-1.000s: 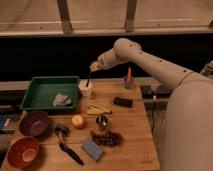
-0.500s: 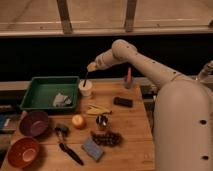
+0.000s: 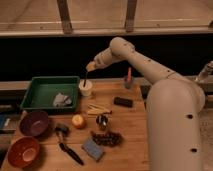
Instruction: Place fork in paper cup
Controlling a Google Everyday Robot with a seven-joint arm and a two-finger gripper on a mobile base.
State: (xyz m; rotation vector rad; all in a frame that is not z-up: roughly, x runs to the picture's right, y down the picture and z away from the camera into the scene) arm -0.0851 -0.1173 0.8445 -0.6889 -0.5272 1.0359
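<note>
The paper cup (image 3: 86, 89) is small and white and stands on the wooden table (image 3: 135, 125) just right of the green tray. My gripper (image 3: 91, 67) hangs just above and slightly right of the cup, at the end of the arm reaching in from the right. It is starting to open around the fork (image 3: 85, 77), a slim dark piece that hangs nearly upright below the fingers. The fork's lower end is at the cup's rim or just inside it; I cannot tell whether it touches the cup.
A green tray (image 3: 46, 85) with a crumpled cloth (image 3: 62, 100) lies at left. Nearby are a purple bowl (image 3: 34, 123), an orange bowl (image 3: 22, 152), a black-handled utensil (image 3: 68, 148), yellow sticks (image 3: 99, 108), a metal cup (image 3: 102, 121), an orange fruit (image 3: 78, 121), grapes (image 3: 107, 138), a blue sponge (image 3: 92, 149), a black block (image 3: 123, 102) and a red-topped bottle (image 3: 128, 79).
The gripper with the fork has stayed over the cup, shifting only slightly. The arm's large near segment has swung further into the right of the view.
</note>
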